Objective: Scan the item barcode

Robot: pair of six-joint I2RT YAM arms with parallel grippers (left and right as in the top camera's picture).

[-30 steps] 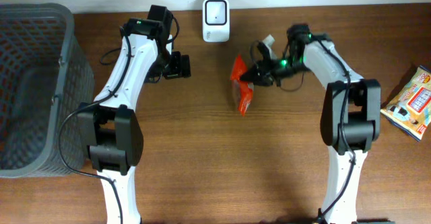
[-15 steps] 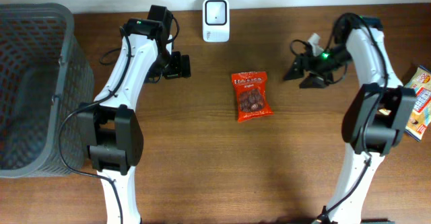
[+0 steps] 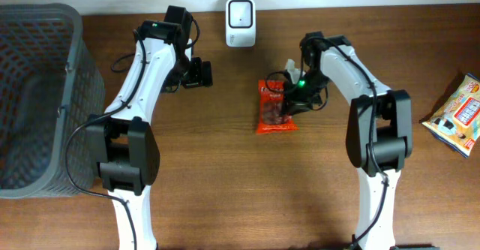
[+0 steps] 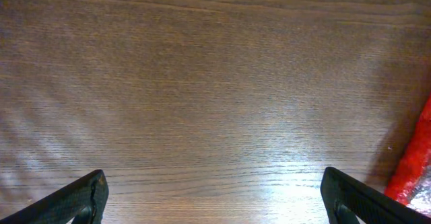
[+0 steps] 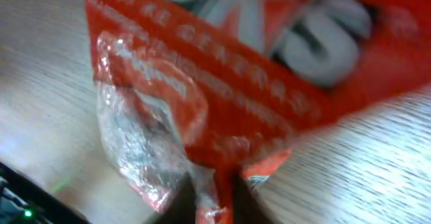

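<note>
The right gripper (image 3: 289, 102) is clamped on the right edge of the red snack packet (image 3: 274, 109). In the right wrist view the crinkled foil edge is pinched between its jaws (image 5: 214, 198). Half a second ago this gripper hung far to the right of the scanner (image 3: 240, 12) with its jaws nearly shut, and the packet lay flat and free.

The table (image 3: 247, 190) carries everything. The grey basket (image 3: 45, 92) stands far to the scanner's left, as before. The yellow packet (image 3: 457, 115) lies far to the scanner's right and below it, unmoved. The red snack packet lies on the wood just below and to the right of the scanner. It now looks narrower and more rumpled and sits slightly further left.

The left gripper (image 3: 199, 73), just left of and below the scanner, has not moved, and its fingers (image 4: 74, 197) are spread wide over bare wood.
</note>
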